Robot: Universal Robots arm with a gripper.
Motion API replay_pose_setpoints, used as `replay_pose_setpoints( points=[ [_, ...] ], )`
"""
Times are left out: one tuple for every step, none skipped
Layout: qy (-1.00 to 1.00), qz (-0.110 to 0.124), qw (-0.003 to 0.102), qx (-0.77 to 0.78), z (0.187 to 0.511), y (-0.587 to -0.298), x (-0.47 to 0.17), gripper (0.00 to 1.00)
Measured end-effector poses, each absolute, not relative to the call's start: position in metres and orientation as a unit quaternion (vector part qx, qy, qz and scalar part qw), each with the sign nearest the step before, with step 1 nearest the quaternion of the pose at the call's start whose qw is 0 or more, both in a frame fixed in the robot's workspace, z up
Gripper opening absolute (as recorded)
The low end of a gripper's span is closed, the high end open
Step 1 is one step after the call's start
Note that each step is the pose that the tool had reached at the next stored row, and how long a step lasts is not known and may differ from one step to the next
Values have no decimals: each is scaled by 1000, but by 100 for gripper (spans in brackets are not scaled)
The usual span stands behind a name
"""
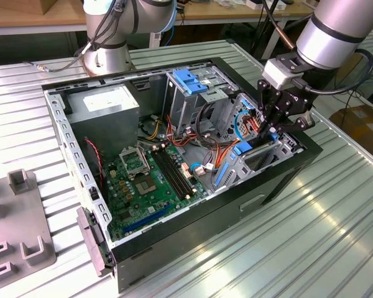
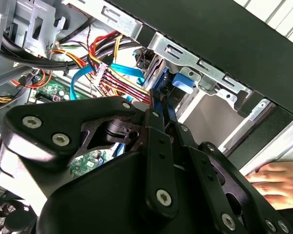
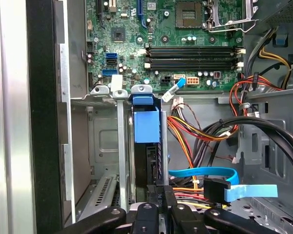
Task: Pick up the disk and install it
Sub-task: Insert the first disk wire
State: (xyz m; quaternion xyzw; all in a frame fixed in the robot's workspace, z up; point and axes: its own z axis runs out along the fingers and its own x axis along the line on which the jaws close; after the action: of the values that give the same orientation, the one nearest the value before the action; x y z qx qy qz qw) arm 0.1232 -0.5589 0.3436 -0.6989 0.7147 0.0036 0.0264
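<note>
The disk [image 3: 146,126] stands on edge in a metal bay at the front corner of the open computer case [image 1: 248,202], on the exterior view's right. Its blue side rail faces the first wrist camera, with the dark body below it. My gripper [image 3: 159,194] reaches down into that corner [image 1: 268,127], shut on the disk's thin edge. In the second wrist view the black fingers [image 2: 156,131] close on the blue-railed disk [image 2: 162,95], beside the bay's metal tabs.
Red, orange and black cables [image 3: 205,131] and a blue flat cable [image 3: 205,171] crowd the space beside the bay. The motherboard [image 1: 149,180], the grey power-supply box [image 1: 105,102] and a blue-topped drive cage [image 1: 193,81] fill the case. A person's hand [image 2: 278,178] rests outside the case.
</note>
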Motion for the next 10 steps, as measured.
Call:
replay_pose_setpoints(
  points=[
    [715,4,26,-699,344,-559,123,16],
    [715,4,27,-699,346,-559,123,16],
    [715,4,27,-699,348,-559,123,16],
    [715,4,27,-699,350,-559,123,16],
    [715,4,27,-699,350,-559,123,16],
    [715,4,27,-699,350,-559,123,16],
    [715,4,27,-699,350,-559,123,16],
    [715,4,26,-699,350,-559,123,16],
    [715,4,27,-699,350,-559,123,16],
    [715,4,27,-699,350,-560,123,16]
  ],
)
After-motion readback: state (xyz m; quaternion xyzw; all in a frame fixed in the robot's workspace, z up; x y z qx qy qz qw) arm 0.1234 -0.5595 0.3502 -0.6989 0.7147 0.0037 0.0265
